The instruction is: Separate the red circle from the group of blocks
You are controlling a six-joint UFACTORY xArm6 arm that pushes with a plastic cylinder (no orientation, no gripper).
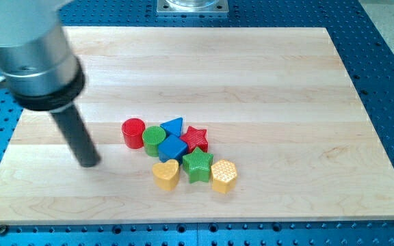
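Note:
The red circle [133, 132] stands at the left end of a tight group of blocks near the board's middle. It touches a green circle [154, 140] on its right. Beside these are a blue triangle [173, 126], a red star [196, 138], a blue cube [172, 147], a green star [197, 166], a yellow heart [166, 174] and a yellow hexagon [224, 175]. My tip [89, 162] rests on the board to the left of the red circle and a little lower in the view, apart from it.
The wooden board [265, 82] lies on a blue perforated table [388, 55]. The arm's grey cylinder [36, 51] fills the view's top left. A metal mount plate [192, 7] sits at the view's top edge.

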